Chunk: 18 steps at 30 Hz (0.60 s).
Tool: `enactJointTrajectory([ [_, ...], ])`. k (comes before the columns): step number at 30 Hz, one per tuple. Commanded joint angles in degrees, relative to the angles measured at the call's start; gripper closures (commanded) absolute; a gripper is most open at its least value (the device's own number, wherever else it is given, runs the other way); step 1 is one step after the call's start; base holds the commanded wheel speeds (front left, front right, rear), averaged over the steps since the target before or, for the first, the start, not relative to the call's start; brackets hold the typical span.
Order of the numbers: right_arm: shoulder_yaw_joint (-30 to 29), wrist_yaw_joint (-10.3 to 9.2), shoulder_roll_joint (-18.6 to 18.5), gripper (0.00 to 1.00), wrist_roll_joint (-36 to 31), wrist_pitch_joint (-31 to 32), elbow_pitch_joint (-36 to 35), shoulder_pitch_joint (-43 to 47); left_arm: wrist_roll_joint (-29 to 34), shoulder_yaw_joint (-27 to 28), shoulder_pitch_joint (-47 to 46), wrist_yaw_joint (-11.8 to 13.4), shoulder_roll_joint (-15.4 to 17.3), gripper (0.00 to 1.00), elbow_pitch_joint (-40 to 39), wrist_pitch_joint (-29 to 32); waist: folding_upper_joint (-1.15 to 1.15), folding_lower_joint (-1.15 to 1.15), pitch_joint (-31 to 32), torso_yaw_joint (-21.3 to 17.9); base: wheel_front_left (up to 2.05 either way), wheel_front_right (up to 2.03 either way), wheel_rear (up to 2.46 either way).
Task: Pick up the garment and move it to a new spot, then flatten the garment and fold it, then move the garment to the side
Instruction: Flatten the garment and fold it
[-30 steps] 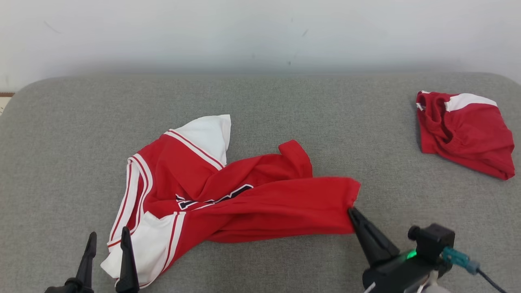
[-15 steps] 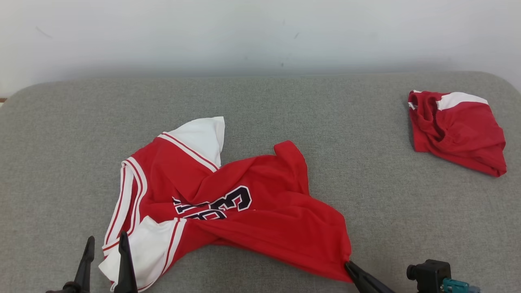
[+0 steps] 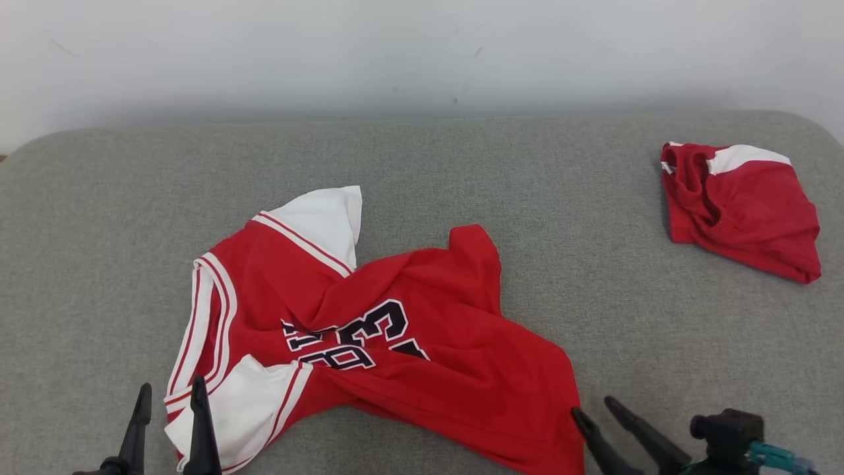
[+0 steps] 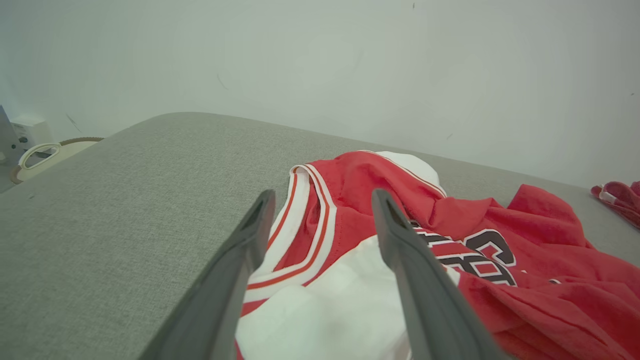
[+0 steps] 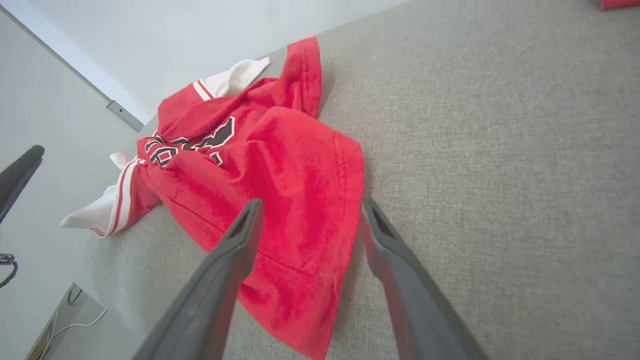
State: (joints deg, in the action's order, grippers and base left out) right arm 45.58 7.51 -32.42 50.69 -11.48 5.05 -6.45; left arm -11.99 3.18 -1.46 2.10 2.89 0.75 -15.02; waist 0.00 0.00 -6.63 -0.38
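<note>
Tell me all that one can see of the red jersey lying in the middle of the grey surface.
The red jersey looks like soft knit, with white panels, red-and-white striped trim and dark white-edged numerals. It lies crumpled and twisted, not flat, on the grey padded surface. The open right pincer straddles its hem corner; the open left pincer hovers by its white part.

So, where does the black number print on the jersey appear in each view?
Head view: the number print, centre, slightly below the middle.
Left wrist view: the number print, right of the middle.
Right wrist view: the number print, upper left.
Shared landmark: the far white sleeve beyond the print.
</note>
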Motion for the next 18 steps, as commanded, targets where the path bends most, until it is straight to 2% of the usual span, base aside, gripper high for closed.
enactJointTrajectory([
  [1,-0.31,-0.05,-0.46,0.0,0.53,-0.4,-0.27,-0.28,-0.18,0.22,0.27,-0.07,0.04,0.0,0.12,-0.28,0.0,0.0,-0.02,0.09,0.0,0.0,0.0],
  [6,-3.28,-0.05,-1.64,0.0,-2.09,-1.94,0.62,-1.66,-0.2,0.25,0.13,-0.06,0.04,0.0,0.16,-0.28,0.0,0.0,-0.03,0.61,0.0,0.0,0.0],
  [12,-6.73,-0.05,1.44,0.0,-7.41,-1.63,5.48,-5.19,-0.21,-0.18,0.01,-0.07,0.04,0.0,0.25,-0.28,0.0,0.0,0.09,1.66,0.0,0.0,0.0],
  [18,-8.73,-0.05,6.51,0.0,-12.61,0.55,12.66,-12.65,-0.51,-1.0,-0.52,0.13,0.03,0.0,0.32,-0.28,0.0,0.0,-0.18,3.26,0.0,0.0,0.0],
])
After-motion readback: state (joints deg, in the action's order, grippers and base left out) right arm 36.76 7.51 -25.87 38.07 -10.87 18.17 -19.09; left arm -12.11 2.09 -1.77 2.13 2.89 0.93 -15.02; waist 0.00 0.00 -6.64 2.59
